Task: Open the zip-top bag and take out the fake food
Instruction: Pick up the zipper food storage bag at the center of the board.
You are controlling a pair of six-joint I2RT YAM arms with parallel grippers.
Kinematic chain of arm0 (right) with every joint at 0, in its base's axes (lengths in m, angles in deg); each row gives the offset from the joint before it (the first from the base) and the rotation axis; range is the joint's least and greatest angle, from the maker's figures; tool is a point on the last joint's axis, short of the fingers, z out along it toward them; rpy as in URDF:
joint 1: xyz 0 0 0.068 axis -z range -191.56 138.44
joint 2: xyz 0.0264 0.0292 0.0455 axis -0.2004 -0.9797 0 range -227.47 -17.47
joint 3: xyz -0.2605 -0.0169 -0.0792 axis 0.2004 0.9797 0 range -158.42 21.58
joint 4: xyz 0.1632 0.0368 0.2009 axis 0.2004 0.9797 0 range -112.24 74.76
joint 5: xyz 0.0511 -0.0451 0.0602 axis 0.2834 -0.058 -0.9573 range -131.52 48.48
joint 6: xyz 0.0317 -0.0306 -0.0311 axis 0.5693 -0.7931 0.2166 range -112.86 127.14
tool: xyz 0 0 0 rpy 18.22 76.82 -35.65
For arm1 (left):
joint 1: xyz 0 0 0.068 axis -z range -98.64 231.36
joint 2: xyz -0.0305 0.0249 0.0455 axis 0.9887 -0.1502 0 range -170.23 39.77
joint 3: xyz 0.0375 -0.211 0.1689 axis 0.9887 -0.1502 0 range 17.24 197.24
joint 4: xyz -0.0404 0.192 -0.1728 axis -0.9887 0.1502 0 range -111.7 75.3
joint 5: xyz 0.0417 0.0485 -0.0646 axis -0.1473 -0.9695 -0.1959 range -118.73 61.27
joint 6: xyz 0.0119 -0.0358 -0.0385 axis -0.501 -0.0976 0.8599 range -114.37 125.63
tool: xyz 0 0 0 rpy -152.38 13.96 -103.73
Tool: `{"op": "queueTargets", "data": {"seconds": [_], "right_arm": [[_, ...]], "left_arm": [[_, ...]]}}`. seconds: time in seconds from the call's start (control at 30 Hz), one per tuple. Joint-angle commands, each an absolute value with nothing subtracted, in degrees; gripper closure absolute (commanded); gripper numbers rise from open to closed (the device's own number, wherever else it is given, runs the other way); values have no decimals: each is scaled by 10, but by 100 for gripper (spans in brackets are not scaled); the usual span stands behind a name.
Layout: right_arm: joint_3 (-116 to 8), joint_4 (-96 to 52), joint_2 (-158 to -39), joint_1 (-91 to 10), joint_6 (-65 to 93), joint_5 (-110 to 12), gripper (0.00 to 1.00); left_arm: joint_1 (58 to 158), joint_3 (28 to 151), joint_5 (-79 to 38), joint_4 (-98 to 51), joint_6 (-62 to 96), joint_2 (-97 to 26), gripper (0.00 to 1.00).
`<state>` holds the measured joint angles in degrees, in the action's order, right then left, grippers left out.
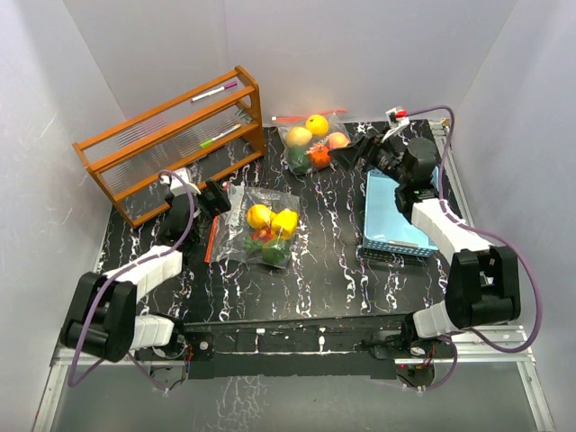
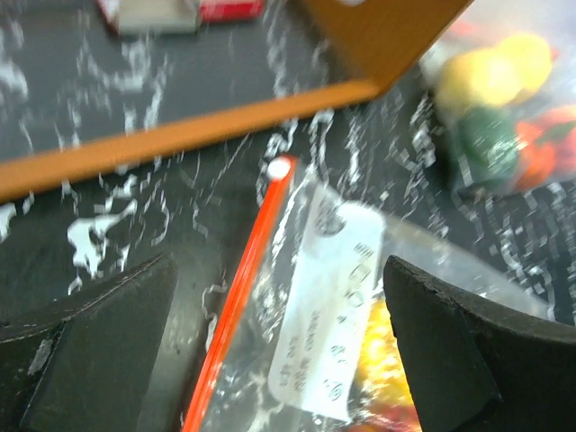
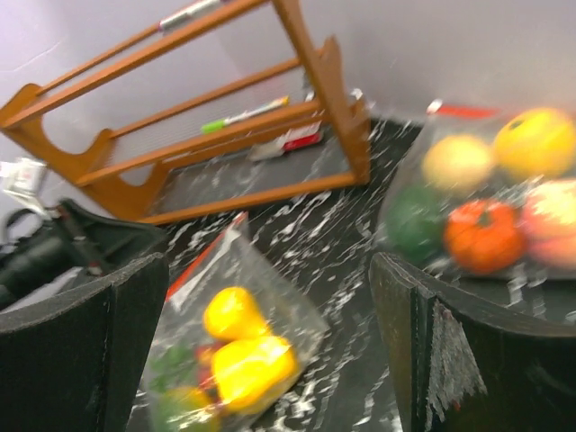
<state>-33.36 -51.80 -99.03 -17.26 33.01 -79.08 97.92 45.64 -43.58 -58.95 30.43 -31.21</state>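
Observation:
A clear zip-top bag [image 1: 265,227] with a red zip strip [image 1: 211,241] lies mid-table, holding fake food [image 1: 272,221] in yellow, red and green. A second bag [image 1: 313,142] with yellow, peach, orange and green food lies at the back. My left gripper [image 1: 214,200] is open just above the near bag's zip end; in the left wrist view the strip [image 2: 238,297] and white label [image 2: 337,306] lie between the fingers [image 2: 90,342]. My right gripper [image 1: 360,148] is open and empty, right of the far bag [image 3: 486,198], facing the near bag [image 3: 238,346].
A wooden rack [image 1: 171,139] stands at the back left with a pink marker [image 1: 214,91] on top and a green one [image 1: 219,137] lower down. A blue tray [image 1: 393,216] lies under the right arm. White walls close in the sides and back.

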Motion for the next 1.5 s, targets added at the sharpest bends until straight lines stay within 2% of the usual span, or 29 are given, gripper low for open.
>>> {"op": "queueTargets", "data": {"seconds": [0.0, 0.07, 0.13, 0.17, 0.2, 0.23, 0.37, 0.4, 0.5, 0.57, 0.67, 0.77, 0.87, 0.93, 1.0, 1.13, 1.33, 1.4, 1.47], "right_arm": [[-351, -480, -1019, -188, 402, -809, 2], [-359, -483, -1043, -188, 407, -848, 3], [-358, -503, -1057, -189, 417, -868, 10], [-356, -509, -1059, -189, 418, -873, 15], [-355, -510, -1061, -190, 418, -874, 27], [-353, -510, -1061, -190, 416, -874, 34], [-350, -497, -1059, -190, 402, -873, 37], [-351, -491, -1057, -190, 398, -872, 37], [-339, -483, -1037, -190, 383, -853, 35], [-323, -495, -1015, -190, 378, -834, 23], [-329, -458, -999, -197, 340, -789, 6], [-345, -405, -984, -210, 297, -747, 3], [-332, -404, -985, -206, 302, -736, 2], [-328, -420, -1013, -184, 338, -776, 2], [-343, -430, -1043, -167, 353, -866, 15], [-351, -446, -1032, -167, 340, -865, 39], [-367, -507, -1049, -167, 372, -857, 58], [-364, -519, -1048, -167, 381, -832, 69], [-354, -526, -1030, -167, 373, -798, 70]], "left_arm": [[974, 497, -421, -508, 359, -355, 3], [971, 514, -407, -482, 369, -381, 3], [963, 515, -376, -484, 377, -405, 4], [956, 512, -359, -489, 385, -416, 5], [950, 508, -343, -497, 391, -426, 6], [943, 504, -327, -505, 397, -436, 7], [924, 494, -276, -549, 419, -488, 10], [921, 489, -259, -565, 425, -498, 13], [917, 468, -217, -614, 430, -503, 31], [917, 454, -196, -639, 429, -489, 42], [917, 439, -166, -669, 434, -467, 71], [917, 436, -124, -704, 450, -463, 99], [917, 442, -71, -759, 479, -477, 100], [917, 456, -24, -802, 498, -496, 100], [918, 476, 23, -847, 527, -519, 100], [920, 575, 88, -870, 565, -573, 100], [924, 857, 246, -763, 541, -697, 100], [924, 908, 299, -745, 533, -713, 100], [924, 933, 343, -732, 521, -717, 100]]}}
